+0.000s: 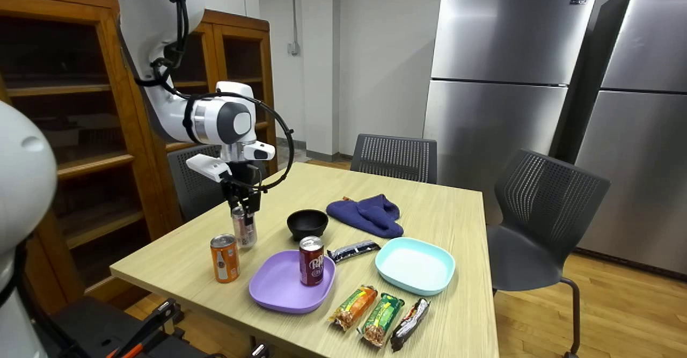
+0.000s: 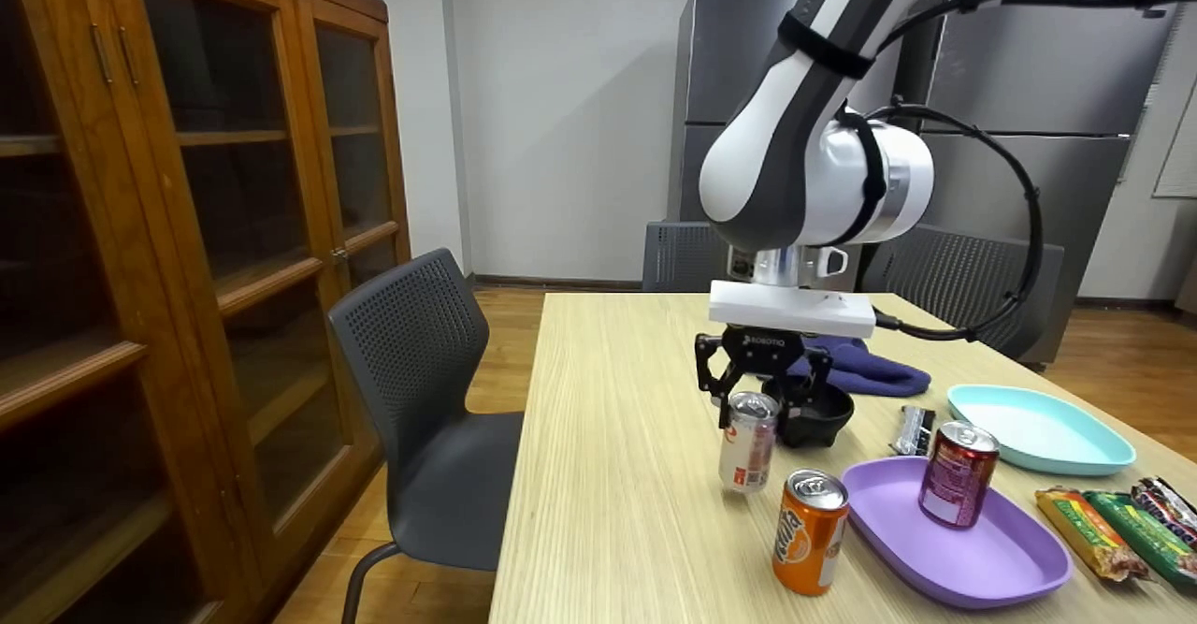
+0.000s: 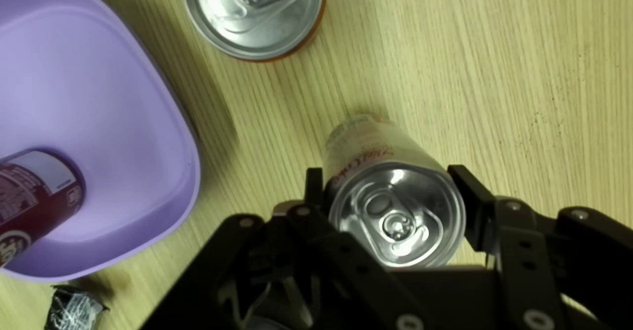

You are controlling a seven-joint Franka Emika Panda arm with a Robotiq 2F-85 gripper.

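1. Nearest me lie an orange pack (image 1: 353,308), a green pack (image 1: 382,319) and a brown pack (image 1: 410,324) side by side, their print too small for me to read.
2. Just beyond, a lilac plate (image 1: 276,280) carries an upright maroon can (image 1: 311,264), its white letters starting "Dr".
3. Beside the plate stands an orange can (image 2: 810,540), plainly marked "Fanta".
4. Past it is an upright silver can (image 3: 393,201), red script reading "Diet Coke"; whether its base touches the table (image 1: 440,207), I can't tell.
5. The gripper (image 2: 756,418), lettered "ROBOTIQ", holds that can near its top, jaws snug, fingers (image 3: 471,206) against either side.
6. Near the gripper stands a black bowl (image 1: 307,224), then a dark wrapped bar (image 1: 354,250) and a turquoise plate (image 1: 416,264).
7. Farther back lies a rumpled blue cloth (image 1: 370,213).
8. At the very back, a steel refrigerator (image 1: 504,132) and a neighbouring refrigerator (image 1: 641,159) wear small badges I can't make out.
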